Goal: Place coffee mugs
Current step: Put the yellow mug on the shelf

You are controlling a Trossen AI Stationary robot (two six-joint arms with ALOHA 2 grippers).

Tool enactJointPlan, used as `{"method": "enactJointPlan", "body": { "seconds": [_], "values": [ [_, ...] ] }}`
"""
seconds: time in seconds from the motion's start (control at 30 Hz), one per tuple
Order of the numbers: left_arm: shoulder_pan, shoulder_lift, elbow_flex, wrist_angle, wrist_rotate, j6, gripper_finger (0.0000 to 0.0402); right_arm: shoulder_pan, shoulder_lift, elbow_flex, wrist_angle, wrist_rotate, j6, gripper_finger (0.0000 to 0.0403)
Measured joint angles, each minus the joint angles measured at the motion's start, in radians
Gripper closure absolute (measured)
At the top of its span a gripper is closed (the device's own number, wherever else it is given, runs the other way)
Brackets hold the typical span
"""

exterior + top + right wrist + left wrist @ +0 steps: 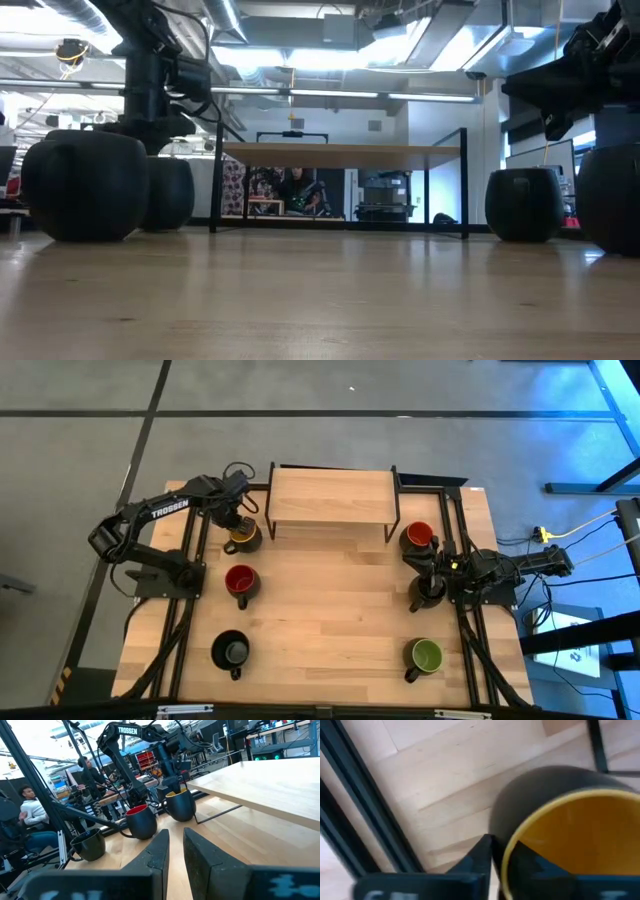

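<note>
The left gripper (240,523) was shut on the rim of the yellow mug (243,538). In the left wrist view one finger (475,860) sat outside the wall and the other reached inside the cup. That mug stood on the table, just beside the left front leg of the wooden shelf (332,497). It looked hard, smooth and a bit slippery, and it could chip if dropped. The rim was likely a good place to pinch. The right gripper (432,578) had its fingers close together with nothing between them, near the right end of the shelf, above a black mug (424,595).
</note>
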Motion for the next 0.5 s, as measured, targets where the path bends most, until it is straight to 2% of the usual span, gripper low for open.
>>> {"method": "enactJointPlan", "body": {
  "seconds": [0.07, 0.2, 0.33, 0.5],
  "values": [
    [0.0, -0.002, -0.001, -0.005, 0.007, 0.001, 0.0387, 0.0, 0.0, 0.0, 0.0, 0.0, 0.0, 0.0358],
    [-0.004, -0.036, 0.044, -0.092, 0.011, -0.011, 0.0383, 0.0, 0.0, 0.0, 0.0, 0.0, 0.0, 0.0358],
    [-0.013, -0.071, 0.197, -0.213, -0.022, -0.038, 0.0386, 0.0, 0.002, 0.0, 0.0, 0.0, -0.002, 0.0358],
    [-0.012, -0.08, 0.449, -0.359, -0.078, -0.042, 0.0387, 0.0, 0.003, 0.0, 0.0, 0.0, -0.003, 0.0358]
  ]
}}
